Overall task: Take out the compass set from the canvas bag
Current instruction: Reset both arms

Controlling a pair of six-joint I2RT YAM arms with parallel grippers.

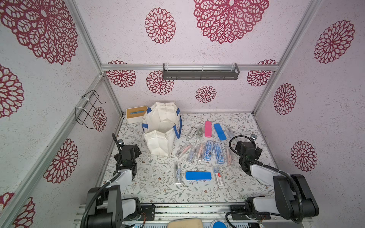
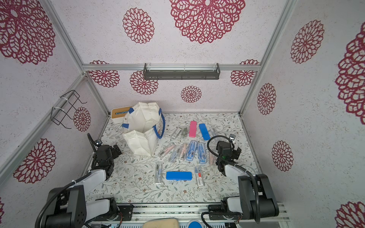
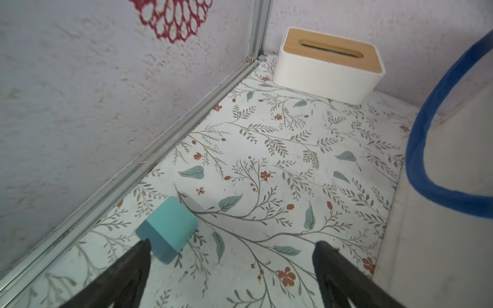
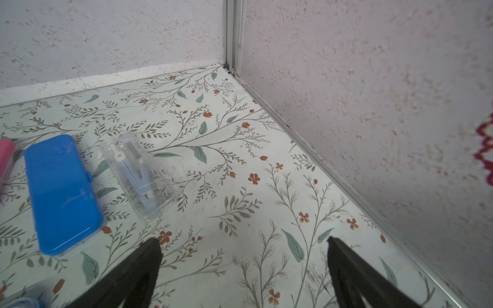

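**Jaws hanging wide beside canvas bag (image 1: 160,142), cases lying across table (image 1: 158,189)**

The floral-patterned table is carrying everything. The canvas bag (image 2: 141,138), cream with blue loop handles, is standing on its far left part in both top views, its mouth gaping upward. Only pale lining is showing inside, and whether anything is lying at the bottom cannot be told.

The left gripper (image 3: 232,244) is hovering over bare table just left of the bag. Its jaws are spread apart and gripping nothing. The right gripper (image 4: 244,240) is hovering near the table's right edge, its jaws likewise released and empty.

A white box (image 1: 136,114) with a tan slotted top is sitting in the far left corner, just beside the bag.

A front blue case (image 1: 198,175) is lying crosswise near the table's middle. A far blue case (image 1: 219,131) and a pink case (image 1: 208,129) are lying side by side further back.

Compass sets (image 1: 209,150) in blue-tray cases are lying side by side at mid-table, outside the bag and to its right. Slimmer clear packs are flanking them.

A clear case (image 4: 137,174) is lying just beside the far blue case in the right wrist view.

A teal block (image 3: 168,229) is resting on the table close to the left wall, near one left fingertip.
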